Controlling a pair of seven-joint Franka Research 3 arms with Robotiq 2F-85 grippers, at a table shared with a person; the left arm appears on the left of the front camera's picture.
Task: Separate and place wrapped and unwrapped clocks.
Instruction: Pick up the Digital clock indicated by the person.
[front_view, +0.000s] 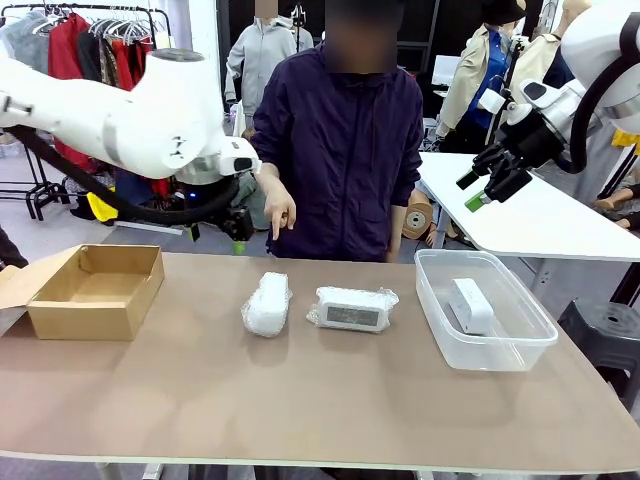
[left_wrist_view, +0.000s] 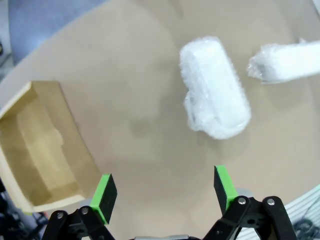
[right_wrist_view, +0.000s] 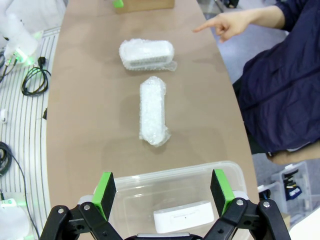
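Our left gripper (left_wrist_view: 163, 192) and right gripper (right_wrist_view: 162, 192) hang open, empty. One bare white plastic clock (right_wrist_view: 183, 216) lies in the clear tub (front_view: 488, 355); next we'd grasp the bubble-wrapped white clock (left_wrist_view: 215, 87) nearest our left gripper.

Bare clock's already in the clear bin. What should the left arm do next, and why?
Probably lower the open left gripper onto the nearer wrapped clock, which lies just ahead of its fingers. The bare clock sits in the clear bin, the cardboard box beside that arm stands empty, and the person's hand points down toward this clock; the other wrapped clock lies farther off.
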